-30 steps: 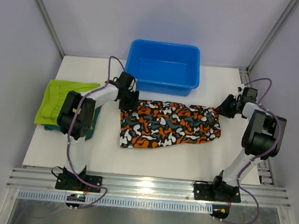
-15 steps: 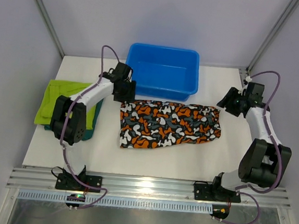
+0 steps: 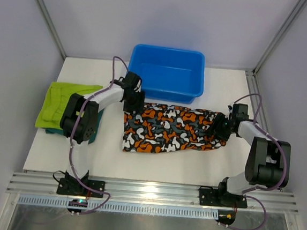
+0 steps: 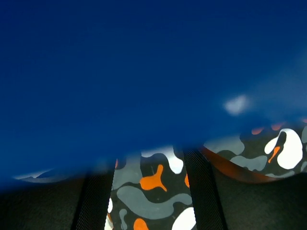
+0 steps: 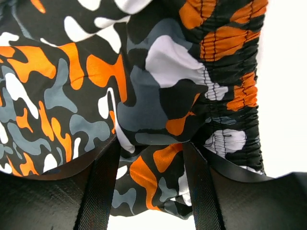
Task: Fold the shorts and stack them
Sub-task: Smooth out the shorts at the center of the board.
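The camouflage shorts (image 3: 171,128) lie spread flat mid-table, waistband to the right. My left gripper (image 3: 133,103) sits low on their far left corner, right by the blue tub. In the left wrist view it (image 4: 148,177) is open, with camouflage cloth (image 4: 153,191) between the fingers. My right gripper (image 3: 221,126) is on the waistband end. In the right wrist view it (image 5: 151,153) is open, with bunched cloth (image 5: 158,120) between the fingers. The lime shorts (image 3: 57,104) lie folded at the left on top of the teal shorts (image 3: 52,131).
The blue plastic tub (image 3: 166,89) stands at the back, just behind the shorts. Its wall (image 4: 144,72) fills the upper left wrist view. The white table (image 3: 159,166) shows in front of the shorts, and beside the waistband in the right wrist view (image 5: 283,96).
Both arms swung back and up, then came down again. The left gripper now sits on the shorts' far left corner, and the right gripper has moved in onto the waistband end.
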You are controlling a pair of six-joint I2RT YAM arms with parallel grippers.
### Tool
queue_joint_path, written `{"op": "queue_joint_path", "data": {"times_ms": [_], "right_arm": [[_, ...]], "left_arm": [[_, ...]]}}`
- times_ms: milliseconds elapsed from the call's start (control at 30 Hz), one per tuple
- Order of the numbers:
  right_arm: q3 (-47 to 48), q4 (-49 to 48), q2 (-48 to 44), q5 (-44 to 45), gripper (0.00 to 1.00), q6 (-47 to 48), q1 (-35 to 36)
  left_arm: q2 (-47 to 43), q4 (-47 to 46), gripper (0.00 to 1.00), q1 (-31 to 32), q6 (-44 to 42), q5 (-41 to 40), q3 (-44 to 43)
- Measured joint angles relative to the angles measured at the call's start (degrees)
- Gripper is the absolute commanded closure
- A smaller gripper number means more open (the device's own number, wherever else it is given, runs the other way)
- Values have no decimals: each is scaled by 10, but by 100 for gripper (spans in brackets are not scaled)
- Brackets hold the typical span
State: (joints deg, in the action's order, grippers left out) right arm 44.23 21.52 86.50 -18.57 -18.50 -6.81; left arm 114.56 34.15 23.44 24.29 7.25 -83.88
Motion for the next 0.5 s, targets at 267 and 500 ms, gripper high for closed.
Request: {"op": "queue_joint_path", "data": {"times_ms": [267,500], "right_arm": [[-63,-26,-87,43,43,-59,57],[-165,-80,-174,67,44,-149,160]], "left_arm": [[-103,24,38,5,8,-38,6],[-264,23,37,80,22,-82,47]]}}
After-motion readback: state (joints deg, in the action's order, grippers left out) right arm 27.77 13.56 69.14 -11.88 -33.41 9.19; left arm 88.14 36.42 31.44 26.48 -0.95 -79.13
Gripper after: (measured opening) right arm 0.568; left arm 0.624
